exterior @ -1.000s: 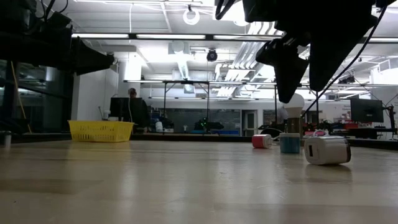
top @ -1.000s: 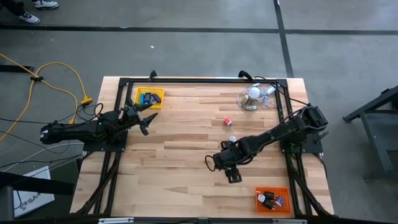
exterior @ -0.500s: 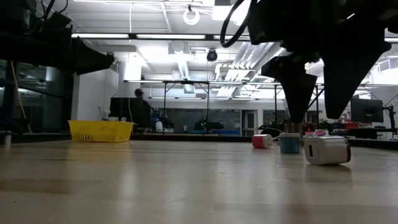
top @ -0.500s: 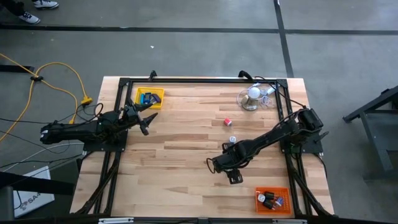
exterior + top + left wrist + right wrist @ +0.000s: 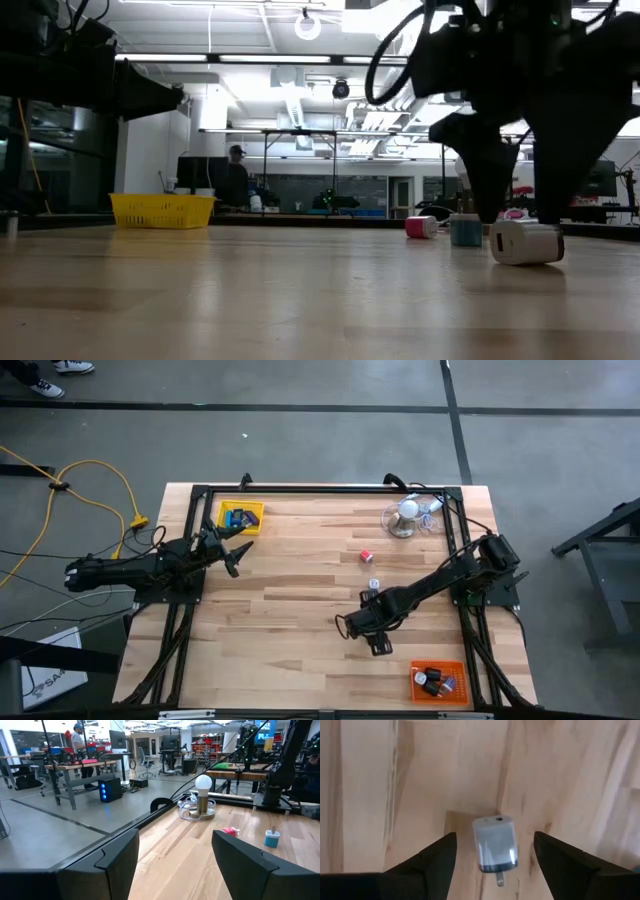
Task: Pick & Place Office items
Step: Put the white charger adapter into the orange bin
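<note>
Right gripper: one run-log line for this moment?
right gripper: open, straddling small white plug-in charger block, not gripping | left gripper: open, waiting beside yellow tray | wooden table

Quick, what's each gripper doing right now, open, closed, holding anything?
Left gripper: open, empty, beside the yellow tray.
Right gripper: open, empty, straddling the white charger.

White charger: in the high view it's covered by the right tool; unseen from above.
Orange tray: contents too small to name, dark and pale bits.
Yellow tray: blue pieces inside, shapes unclear.
Left tool: fingertips in view, lower parts of the fingers cut off by the wrist picture's edge.
</note>
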